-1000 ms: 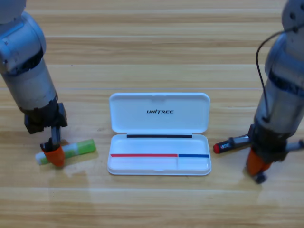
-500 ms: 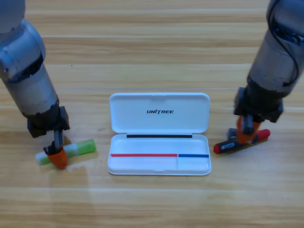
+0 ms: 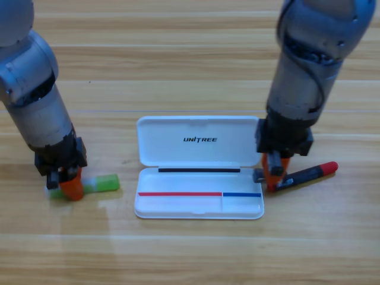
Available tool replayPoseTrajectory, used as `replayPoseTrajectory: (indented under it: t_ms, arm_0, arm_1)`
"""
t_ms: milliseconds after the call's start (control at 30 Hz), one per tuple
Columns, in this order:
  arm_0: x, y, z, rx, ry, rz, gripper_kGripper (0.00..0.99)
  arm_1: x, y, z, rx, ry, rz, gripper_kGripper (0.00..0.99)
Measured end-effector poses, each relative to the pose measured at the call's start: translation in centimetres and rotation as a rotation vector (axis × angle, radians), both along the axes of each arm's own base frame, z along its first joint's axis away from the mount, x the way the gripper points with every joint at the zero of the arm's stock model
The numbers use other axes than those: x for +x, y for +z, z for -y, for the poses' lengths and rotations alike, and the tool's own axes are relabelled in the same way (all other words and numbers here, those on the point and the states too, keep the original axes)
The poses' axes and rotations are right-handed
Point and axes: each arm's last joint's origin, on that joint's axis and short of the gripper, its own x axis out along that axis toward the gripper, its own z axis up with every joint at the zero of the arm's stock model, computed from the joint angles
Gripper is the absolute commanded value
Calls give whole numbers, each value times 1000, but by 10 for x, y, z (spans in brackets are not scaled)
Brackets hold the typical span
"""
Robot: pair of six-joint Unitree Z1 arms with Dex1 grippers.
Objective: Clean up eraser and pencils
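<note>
The right gripper (image 3: 274, 180), jaw state unclear, passed above the black pencil's (image 3: 307, 174) left end beside the case (image 3: 199, 208), its length running right; the left gripper (image 3: 71, 187) sat on the green pencil (image 3: 101, 183).

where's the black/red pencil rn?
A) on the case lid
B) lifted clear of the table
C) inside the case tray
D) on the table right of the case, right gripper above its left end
D: the black pencil with the red end lies on the table right of the open white case, with the right gripper above its left end.
</note>
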Motion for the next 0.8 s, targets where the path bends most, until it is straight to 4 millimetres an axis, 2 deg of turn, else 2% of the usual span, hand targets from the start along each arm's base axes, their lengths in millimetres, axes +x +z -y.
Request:
replayPoseTrajectory:
  t_ms: [167, 267, 500, 633, 767, 800]
  arm_0:
    - [-1, 1, -1, 8, 2, -12, 0]
    - [-3, 9, -2, 19, -9, -27, 0]
    - [-4, 54, -4, 14, -7, 31, 0]
    - [-9, 78, -6, 6, -9, 45, 0]
    - [-13, 96, -5, -5, -15, 62, 0]
    - [-14, 100, -5, -8, -15, 67, 0]
  arm_1:
    - [-1, 3, -13, 19, 23, 17, 0]
    - [-1, -3, -23, 16, 36, 14, 0]
    - [0, -18, -37, 3, 53, 2, 0]
    - [0, -20, -38, 0, 50, -1, 0]
    - [0, -20, -38, 0, 41, -2, 206]
    - [0, -20, -38, 0, 40, -2, 295]
